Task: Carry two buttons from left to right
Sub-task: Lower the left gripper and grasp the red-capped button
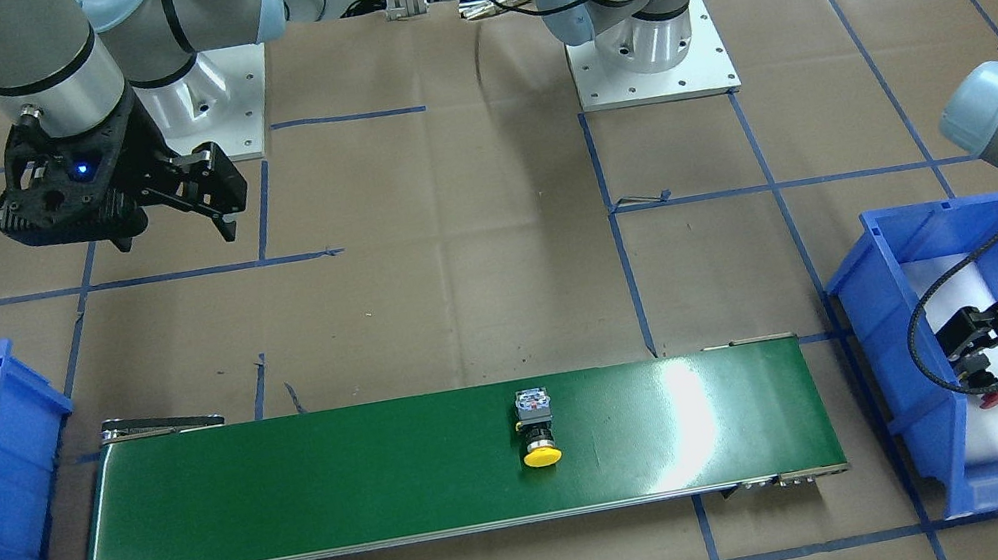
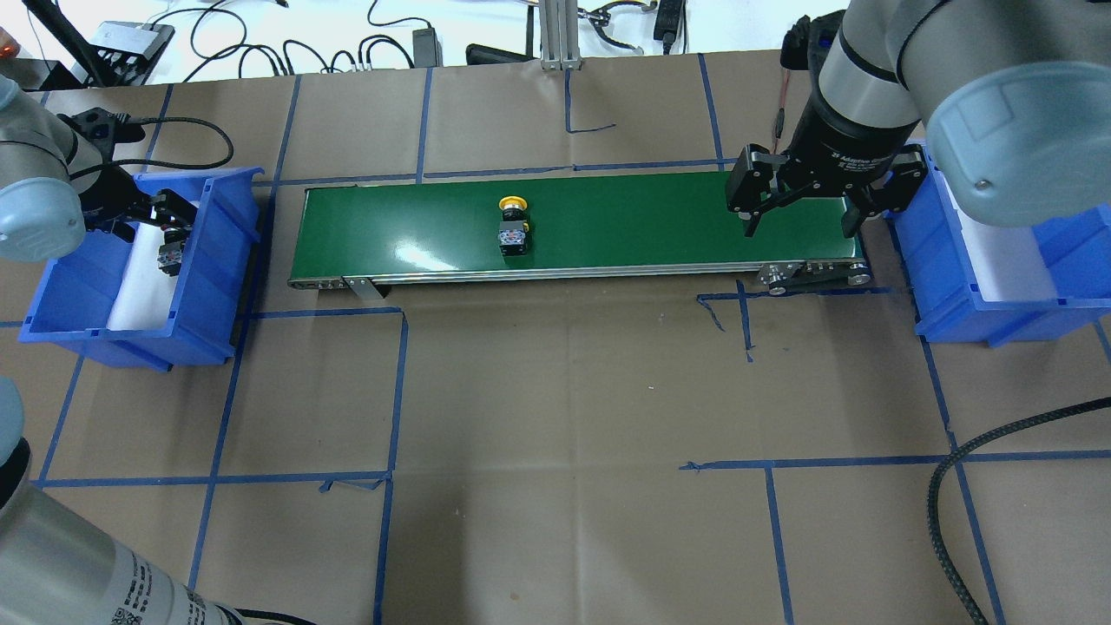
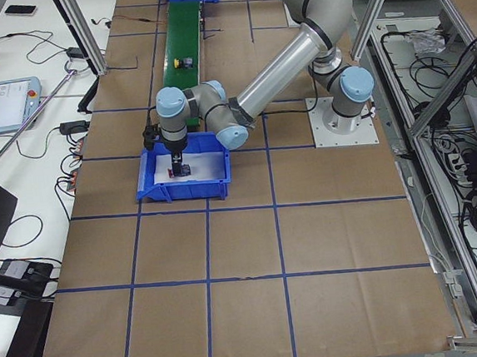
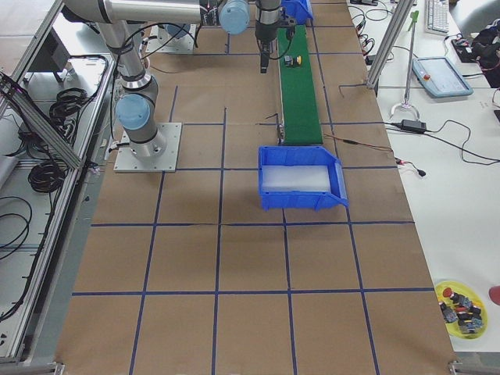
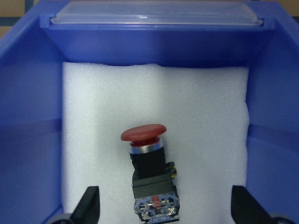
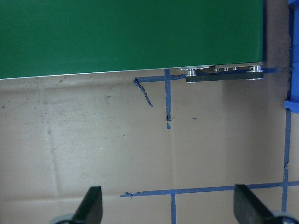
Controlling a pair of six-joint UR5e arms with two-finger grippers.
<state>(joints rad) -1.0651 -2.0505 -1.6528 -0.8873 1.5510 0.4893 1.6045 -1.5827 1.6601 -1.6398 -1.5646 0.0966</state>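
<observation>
The yellow button (image 2: 512,227) lies on its side on the green conveyor belt (image 2: 625,226), left of the middle; it also shows in the front view (image 1: 536,431). The red button (image 5: 148,168) lies on white foam in the left blue bin (image 2: 217,260). My left gripper (image 5: 166,210) is open and above the red button without touching it. My right gripper (image 2: 798,221) is open and empty, hovering above the bare table in front of the belt's right end, well right of the yellow button.
The right blue bin (image 2: 955,295) with white foam stands just past the belt's right end. The bins' walls rise close around the belt's ends. A thick black cable (image 2: 946,486) loops at the front right. A small dish of spare parts (image 4: 461,306) sits off the table.
</observation>
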